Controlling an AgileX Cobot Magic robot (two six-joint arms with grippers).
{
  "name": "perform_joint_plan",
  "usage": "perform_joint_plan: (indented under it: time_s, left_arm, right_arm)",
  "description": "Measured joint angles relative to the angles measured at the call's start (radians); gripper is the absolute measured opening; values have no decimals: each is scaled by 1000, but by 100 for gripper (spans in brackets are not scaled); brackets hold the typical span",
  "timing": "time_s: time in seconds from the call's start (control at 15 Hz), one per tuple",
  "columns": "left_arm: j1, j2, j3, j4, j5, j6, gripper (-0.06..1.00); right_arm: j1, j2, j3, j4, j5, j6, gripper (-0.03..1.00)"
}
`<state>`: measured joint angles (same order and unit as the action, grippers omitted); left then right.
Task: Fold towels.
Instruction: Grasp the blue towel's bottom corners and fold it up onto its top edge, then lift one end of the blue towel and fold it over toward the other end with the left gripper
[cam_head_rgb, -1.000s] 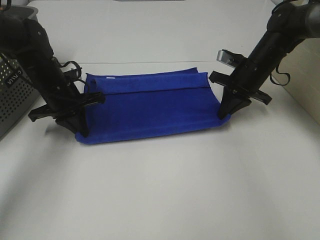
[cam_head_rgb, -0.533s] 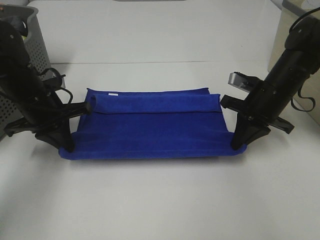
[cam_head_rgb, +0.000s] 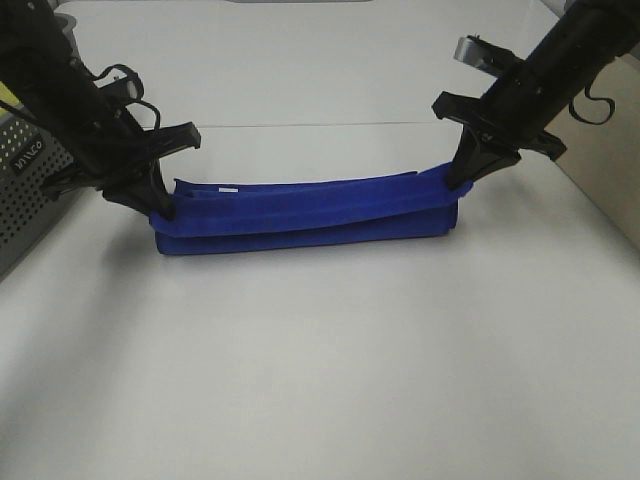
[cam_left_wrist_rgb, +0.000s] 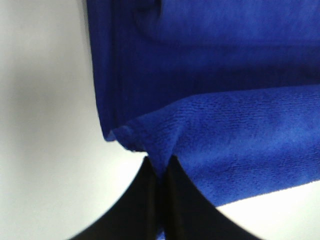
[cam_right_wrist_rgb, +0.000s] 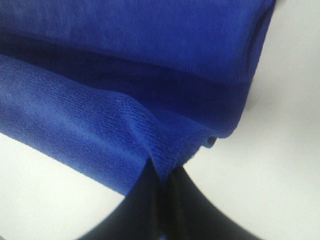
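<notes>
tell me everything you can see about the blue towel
The towel is royal blue and plush, like microfibre. It lies folded into a long, narrow, layered band across the white table, with the top layer's edge running lengthwise. A small white label shows on its far side near the left end. The left pincer grips a corner at one end and the right pincer a corner at the other. Both are shut on the cloth, drawing it into small peaks.

Plush fuzzy blue cloth towel (cam_head_rgb: 300, 215), smooth white table (cam_head_rgb: 320, 380) with a faint sheen
</notes>
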<state>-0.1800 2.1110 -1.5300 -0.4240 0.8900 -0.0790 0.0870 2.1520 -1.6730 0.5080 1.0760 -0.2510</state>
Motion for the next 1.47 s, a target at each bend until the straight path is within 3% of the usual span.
perform_joint_plan:
  time_s: [0.27, 0.73, 0.8, 0.93, 1.0, 1.07, 1.13, 1.47]
  left_arm:
    - [28, 109, -202, 1, 16, -20, 1]
    - [28, 230, -287, 16, -43, -21, 2]
    - [28, 234, -288, 14, -82, -21, 14]
    - [28, 234, -288, 7, -107, -21, 42]
    - [28, 234, -288, 7, -107, -21, 42]
    - [28, 234, -288, 5, -107, -20, 56]
    - [28, 234, -288, 11, -106, 0, 72]
    - [28, 234, -288, 95, -32, -10, 75]
  right_arm:
    - [0, 163, -241, -4, 50, 7, 2]
    - [0, 293, -338, -5, 35, 8, 2]
    - [0, 295, -339, -1, 24, 8, 9]
    - [0, 295, -339, 2, 21, 8, 34]
    - [0, 295, -339, 2, 21, 8, 34]
    - [0, 295, -340, 9, 23, 8, 49]
    - [0, 293, -340, 17, 35, 8, 73]
    - [-1, 239, -344, -51, 99, 10, 80]
